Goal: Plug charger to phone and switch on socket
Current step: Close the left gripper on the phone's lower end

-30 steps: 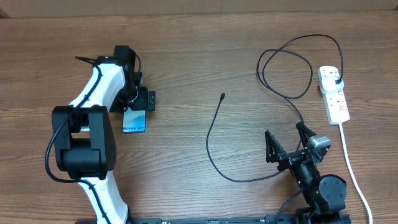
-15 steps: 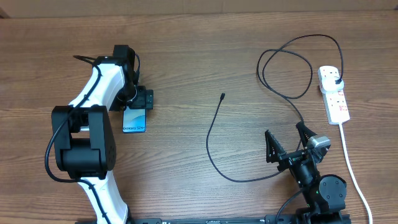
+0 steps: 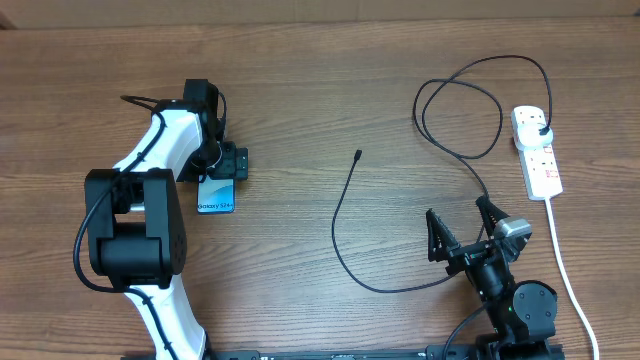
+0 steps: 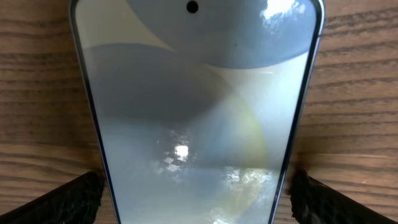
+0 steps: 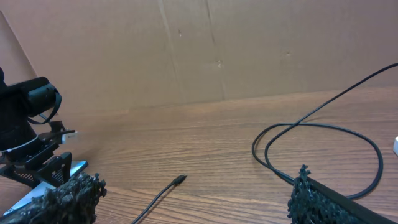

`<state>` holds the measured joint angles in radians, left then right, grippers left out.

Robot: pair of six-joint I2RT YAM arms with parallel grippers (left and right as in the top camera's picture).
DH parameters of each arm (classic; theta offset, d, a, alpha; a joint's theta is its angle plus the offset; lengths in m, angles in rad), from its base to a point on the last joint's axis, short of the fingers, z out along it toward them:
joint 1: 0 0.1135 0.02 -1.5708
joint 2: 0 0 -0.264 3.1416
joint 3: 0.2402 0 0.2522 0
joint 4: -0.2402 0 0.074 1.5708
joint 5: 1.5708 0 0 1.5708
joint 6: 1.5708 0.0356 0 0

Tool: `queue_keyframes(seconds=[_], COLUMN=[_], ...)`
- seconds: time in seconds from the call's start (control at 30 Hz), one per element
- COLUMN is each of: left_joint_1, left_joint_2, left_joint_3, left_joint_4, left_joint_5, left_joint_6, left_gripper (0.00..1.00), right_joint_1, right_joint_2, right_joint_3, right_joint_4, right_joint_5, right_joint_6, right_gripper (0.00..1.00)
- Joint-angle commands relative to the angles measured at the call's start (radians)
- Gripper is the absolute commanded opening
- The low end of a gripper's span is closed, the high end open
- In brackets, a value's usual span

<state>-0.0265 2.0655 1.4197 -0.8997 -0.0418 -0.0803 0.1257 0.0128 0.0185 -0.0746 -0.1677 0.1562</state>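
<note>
The phone [image 3: 215, 195] lies flat at the left, straddled by the left gripper [image 4: 199, 200]; it is not clamped. Both edges should be squeezed evenly. The right gripper [image 3: 458, 218] is spread wide, empty, near the charger [image 3: 357, 157].

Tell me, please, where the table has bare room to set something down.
The table is bare between the phone and the charger tip, and along the far edge beyond both. The right side is crowded: the charger loops toward the socket, with the right gripper beside it.
</note>
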Motion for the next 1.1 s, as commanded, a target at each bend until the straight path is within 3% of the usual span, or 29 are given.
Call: queue_keyframes(seconds=[0.0, 0.27, 0.6, 1.07], left_joint_1=[0.0, 0.0, -0.013, -0.188], left_joint_2=[0.011, 0.018, 0.018, 0.018], left_joint_3=[-0.03, -0.058, -0.058, -0.058], left_joint_4=[0.019, -0.008, -0.048, -0.002], left_joint_5=[-0.01, -0.005, 0.109, 0.138], left_joint_6=[-0.022, -0.041, -0.086, -0.23], left_gripper=[1.0, 0.96, 0.86, 0.89], right_joint_1=[-0.003, -0.003, -0.003, -0.003], right_joint_2=[-0.01, -0.01, -0.01, -0.01], right_joint_3=[-0.011, -0.011, -0.011, -0.011], right_joint_4=[0.005, 0.005, 0.005, 0.005], right_joint_5=[0.009, 0.009, 0.009, 0.009], right_joint_6=[-0.001, -0.001, -0.001, -0.001], right_gripper=[1.0, 1.0, 1.0, 1.0])
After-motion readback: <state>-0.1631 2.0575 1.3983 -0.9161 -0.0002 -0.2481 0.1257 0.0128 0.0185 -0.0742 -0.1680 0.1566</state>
